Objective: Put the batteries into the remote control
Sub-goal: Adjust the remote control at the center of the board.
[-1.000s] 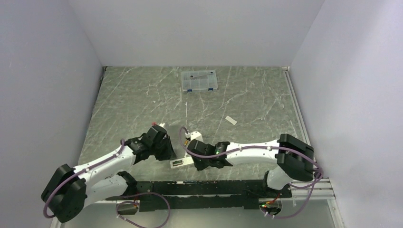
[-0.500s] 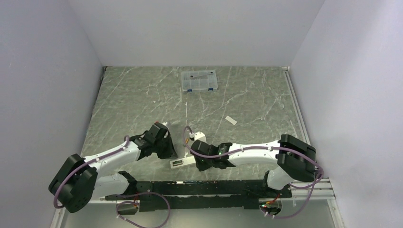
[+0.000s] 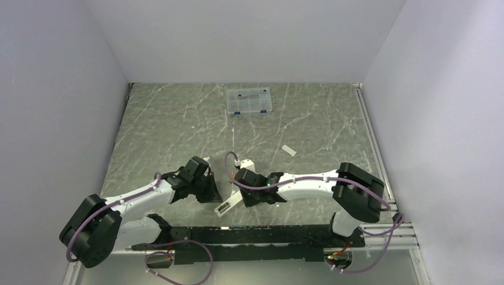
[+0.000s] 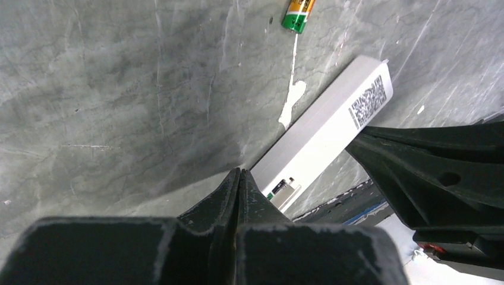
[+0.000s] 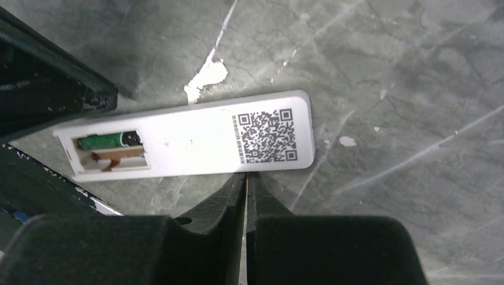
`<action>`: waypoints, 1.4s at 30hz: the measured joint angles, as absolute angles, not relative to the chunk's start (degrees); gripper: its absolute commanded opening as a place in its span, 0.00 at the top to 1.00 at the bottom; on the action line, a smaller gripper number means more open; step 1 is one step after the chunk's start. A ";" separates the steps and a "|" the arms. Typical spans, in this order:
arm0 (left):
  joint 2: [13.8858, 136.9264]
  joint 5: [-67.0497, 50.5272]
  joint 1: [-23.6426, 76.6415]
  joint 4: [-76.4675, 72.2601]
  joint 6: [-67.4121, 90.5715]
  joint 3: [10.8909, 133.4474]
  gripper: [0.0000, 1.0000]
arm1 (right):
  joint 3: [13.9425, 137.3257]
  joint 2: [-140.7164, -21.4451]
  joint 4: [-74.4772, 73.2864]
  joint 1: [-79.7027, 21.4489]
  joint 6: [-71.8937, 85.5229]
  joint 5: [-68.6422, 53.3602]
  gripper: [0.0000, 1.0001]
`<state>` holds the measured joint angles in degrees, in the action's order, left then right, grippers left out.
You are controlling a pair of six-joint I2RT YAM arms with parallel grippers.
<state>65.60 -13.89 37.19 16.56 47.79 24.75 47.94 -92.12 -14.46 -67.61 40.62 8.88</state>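
The left gripper [image 4: 238, 173] and right gripper [image 5: 245, 176], both pinched closed and empty, sit just beside the back-up remote control [image 5: 190, 142]; one battery [image 5: 110, 141] lies in its compartment.

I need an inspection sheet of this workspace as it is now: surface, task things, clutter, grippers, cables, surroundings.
Surface: grey marbled table, white patch beside the remote.
Job's things: remote control back up, compartment open, green battery seated, other slot unclear; loose battery on the table.
Clutter: white cover piece lying apart; clear box at far edge.
Grippers: left gripper shut, empty, near remote's compartment end; right gripper shut, empty, beside its long edge.
Cables: purple cables along both arms, no snag seen.
Surroundings: plain walls; black beam and metal rails along the table's front and side edges.
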 measured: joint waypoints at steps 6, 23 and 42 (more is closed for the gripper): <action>63.83 -14.98 37.19 16.56 48.73 24.29 0.95 | 51.51 -95.53 -14.39 -67.13 38.04 7.94 0.93; 64.07 -19.70 37.78 8.75 53.93 18.50 0.98 | 59.22 -100.31 -15.38 -64.38 29.41 4.97 0.91; 63.18 -19.55 41.85 1.96 59.72 16.36 0.98 | 65.28 -105.38 -15.64 -61.14 26.57 0.05 0.69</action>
